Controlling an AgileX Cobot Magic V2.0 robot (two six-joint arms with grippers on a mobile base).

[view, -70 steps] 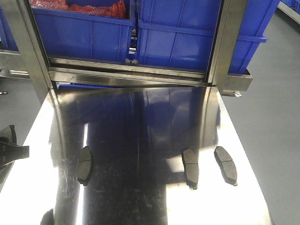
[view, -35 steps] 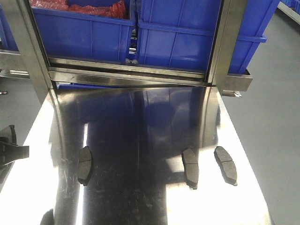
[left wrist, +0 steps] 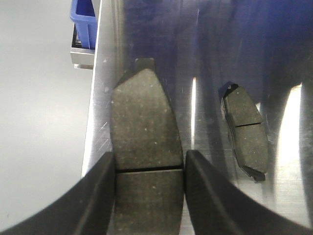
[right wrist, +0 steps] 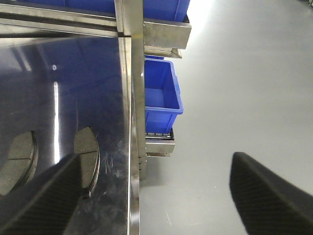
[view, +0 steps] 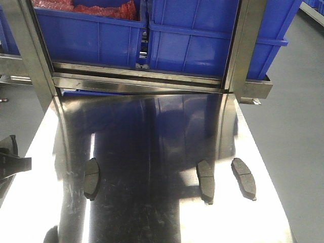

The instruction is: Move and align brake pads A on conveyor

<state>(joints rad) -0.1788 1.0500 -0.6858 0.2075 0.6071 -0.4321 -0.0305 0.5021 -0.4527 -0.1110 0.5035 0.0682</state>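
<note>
You face a mirror-bright steel table (view: 152, 131); blue bins (view: 192, 45) sit beyond its far edge, grey floor (view: 293, 131) lies around.

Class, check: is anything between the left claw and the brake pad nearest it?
Nothing visible. The dark grey, grooved oblong brake pad is held directly between the black fingers of the left claw above the shiny steel table.

Brake pads A (view: 205, 181): dark grey, slightly curved oblongs, each with a thin groove across the middle. Three lie flat on the shiny table (view: 147, 217), long axes running away from the front camera. Left pad (view: 91, 178) alone. Middle pad (view: 205, 183) and right pad (view: 243, 178) near each other, apart. Fourth pad (left wrist: 145, 142) at the table's left edge, the left gripper (left wrist: 149, 154) jaws against both long sides.
</note>
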